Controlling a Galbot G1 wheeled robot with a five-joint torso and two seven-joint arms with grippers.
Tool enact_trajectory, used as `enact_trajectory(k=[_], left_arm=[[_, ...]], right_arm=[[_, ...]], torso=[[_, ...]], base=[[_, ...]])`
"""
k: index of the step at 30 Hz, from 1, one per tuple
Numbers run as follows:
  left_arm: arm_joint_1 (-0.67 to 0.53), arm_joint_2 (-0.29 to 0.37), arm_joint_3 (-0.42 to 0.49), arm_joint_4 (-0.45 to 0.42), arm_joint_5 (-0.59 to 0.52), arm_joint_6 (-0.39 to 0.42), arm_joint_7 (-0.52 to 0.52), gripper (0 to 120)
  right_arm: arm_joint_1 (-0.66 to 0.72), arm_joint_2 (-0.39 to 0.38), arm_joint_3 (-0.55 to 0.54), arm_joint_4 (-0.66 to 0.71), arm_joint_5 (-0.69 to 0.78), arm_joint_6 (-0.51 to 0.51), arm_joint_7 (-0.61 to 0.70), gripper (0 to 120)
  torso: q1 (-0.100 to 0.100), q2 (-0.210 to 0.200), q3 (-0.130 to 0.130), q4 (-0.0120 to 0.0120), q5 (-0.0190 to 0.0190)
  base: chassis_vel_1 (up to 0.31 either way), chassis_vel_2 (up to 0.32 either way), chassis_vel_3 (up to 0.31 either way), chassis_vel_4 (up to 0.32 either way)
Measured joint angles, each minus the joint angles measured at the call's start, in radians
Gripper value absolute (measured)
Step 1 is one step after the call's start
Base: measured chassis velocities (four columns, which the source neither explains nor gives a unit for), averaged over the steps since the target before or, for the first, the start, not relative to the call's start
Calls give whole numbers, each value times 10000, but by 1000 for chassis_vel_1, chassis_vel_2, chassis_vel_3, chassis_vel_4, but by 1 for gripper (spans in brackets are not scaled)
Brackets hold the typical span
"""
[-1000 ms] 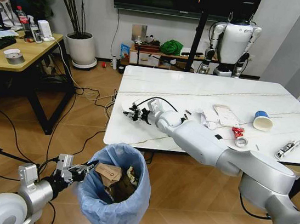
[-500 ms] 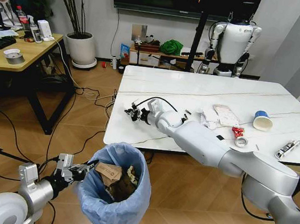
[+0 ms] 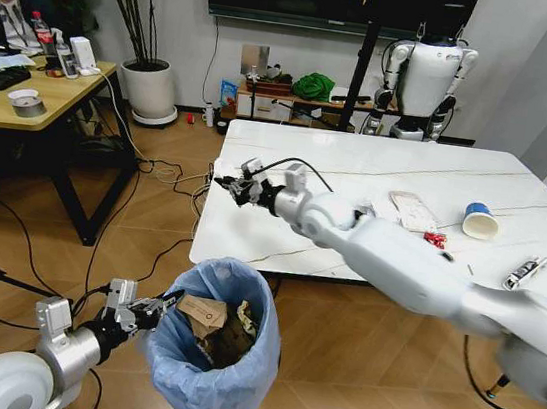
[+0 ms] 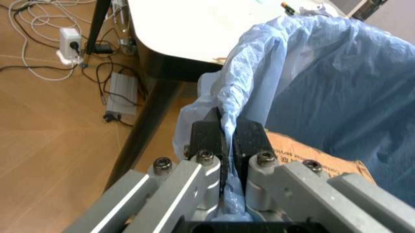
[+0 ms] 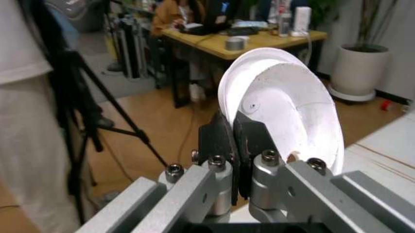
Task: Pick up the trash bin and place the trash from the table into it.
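Head view: trash bin (image 3: 217, 353), crinkled blue liner, on floor below bench (image 3: 378, 173) edge, partly filled with cardboard; left end effector (image 4: 228, 141) pinches its rim. Right end effector (image 5: 234, 141) clamps curved white paper dish (image 5: 285, 104) over bench corner. Remaining: paper cup (image 3: 479, 221), wrappers, silver tube (image 3: 524, 272).

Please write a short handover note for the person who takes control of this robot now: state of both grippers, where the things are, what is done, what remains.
Left gripper: shut on the bag rim of the trash bin, held below the table edge.
Right gripper: shut on a white paper piece, lifted above the table's near left corner, not yet over the bin.
Done: cardboard and other litter sit in the bin.
Left on the table: blue-white cup, flat wrapper, red scrap, silver tube.
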Motion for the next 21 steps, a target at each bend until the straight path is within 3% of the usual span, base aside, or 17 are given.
enact_trajectory(k=[3,12,16,21], left_arm=[[20,13,-12,-10,-6,0,3,0],[1,79,-127,12,-74,0,12,0],[64,-106,-213,-5,-75,0,11,0],[113,-160,-335,-25,-77,0,4,0]], right_arm=[[-293,-621,11,1382,275,315,-76,0],[-1198,-1681,31,2790,-146,995,-893,0],[-1561,-2146,-323,2857,-957,1381,-2869,0],[-1689,-2277,-469,2707,-1500,1500,-3938,0]], torso=[[0,0,0,9,0],[0,0,0,5,0],[0,0,1,7,-2],[0,0,1,6,-2]], base=[[0,0,0,0],[0,0,0,0],[0,0,0,0],[0,0,0,0]])
